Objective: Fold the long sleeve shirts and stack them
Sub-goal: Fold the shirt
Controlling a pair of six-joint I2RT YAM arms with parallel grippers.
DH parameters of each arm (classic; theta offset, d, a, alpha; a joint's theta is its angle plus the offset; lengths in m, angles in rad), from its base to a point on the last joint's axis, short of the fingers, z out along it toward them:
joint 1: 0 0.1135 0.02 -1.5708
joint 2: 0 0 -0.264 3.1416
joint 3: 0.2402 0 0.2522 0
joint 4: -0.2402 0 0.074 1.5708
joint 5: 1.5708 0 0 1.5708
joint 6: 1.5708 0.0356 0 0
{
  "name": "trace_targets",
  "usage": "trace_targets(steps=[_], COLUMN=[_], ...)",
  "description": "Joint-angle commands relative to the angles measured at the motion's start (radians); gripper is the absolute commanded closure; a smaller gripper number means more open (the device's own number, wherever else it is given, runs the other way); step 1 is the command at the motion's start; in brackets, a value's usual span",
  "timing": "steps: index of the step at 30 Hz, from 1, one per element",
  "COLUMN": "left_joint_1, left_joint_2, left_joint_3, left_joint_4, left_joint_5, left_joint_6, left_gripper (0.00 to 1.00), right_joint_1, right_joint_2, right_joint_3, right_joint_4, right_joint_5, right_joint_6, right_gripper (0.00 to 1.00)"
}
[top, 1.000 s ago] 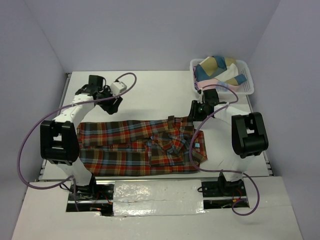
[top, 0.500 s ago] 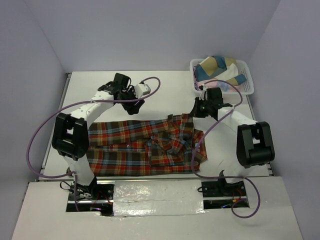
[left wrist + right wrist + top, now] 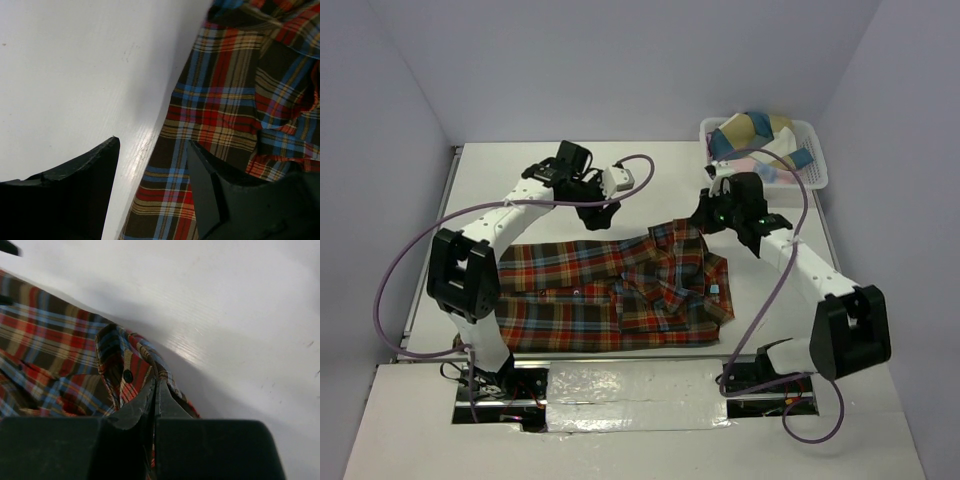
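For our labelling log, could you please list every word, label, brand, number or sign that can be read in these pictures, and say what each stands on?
No text can be read in any of the views.
Small pale tag on the plaid shirt: too small to read.
White basket and the cloths in it: no print visible.

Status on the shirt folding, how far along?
Done: plaid shirt laid out on the table; no stack yet. In hand: right pincer shut on its buttoned far edge, left pincer open over that edge. Left: the folds, stacking, and the cloth in the basket.
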Motion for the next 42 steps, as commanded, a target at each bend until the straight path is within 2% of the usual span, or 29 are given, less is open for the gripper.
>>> trace_targets(steps=[1,4,6,7,10,18,24,29,37,39,42], left_joint_1=[-0.027,-0.032,-0.034,-0.035,-0.043,-0.049,-0.049,-0.049,-0.050,-0.050,-0.050], left_joint_2=[0.031,0.082,0.098,0.102,0.117,0.122,0.123,0.140,0.135,0.132,0.125], left_joint_3=[0.067,0.104,0.110,0.108,0.110,0.070,0.055,0.059,0.055,0.049,0.038], left_joint_4=[-0.028,-0.028,-0.018,-0.002,0.015,0.038,0.037,0.031,0.026,0.026,0.023], left_joint_5=[0.013,0.010,0.009,0.009,0.004,0.001,-0.008,-0.016,-0.025,-0.030,-0.031], left_joint_6=[0.001,-0.043,-0.063,-0.070,-0.091,-0.096,-0.082,-0.087,-0.082,-0.077,-0.070], left_gripper=[0.31,0.32,0.32,0.32,0.32,0.32,0.32,0.32,0.32,0.32,0.32], right_joint_1=[-0.004,-0.006,-0.005,-0.006,-0.006,-0.006,0.022,0.045,0.060,0.057,0.046], right_joint_2=[0.112,0.210,0.270,0.288,0.342,0.384,0.322,0.301,0.347,0.342,0.309], right_joint_3=[0.023,0.066,0.090,0.098,0.124,0.167,0.135,0.130,0.144,0.135,0.130], right_joint_4=[-0.027,-0.042,-0.045,-0.048,-0.053,-0.039,-0.024,-0.039,-0.111,-0.114,-0.100], right_joint_5=[0.028,0.045,0.045,0.045,0.053,0.091,0.255,0.216,0.289,0.353,0.323], right_joint_6=[-0.026,-0.027,-0.029,-0.027,-0.026,-0.015,-0.018,-0.015,0.031,0.040,0.043], right_gripper=[1.00,0.97,0.85,0.71,0.59,0.58,0.54,0.55,0.55,0.52,0.43])
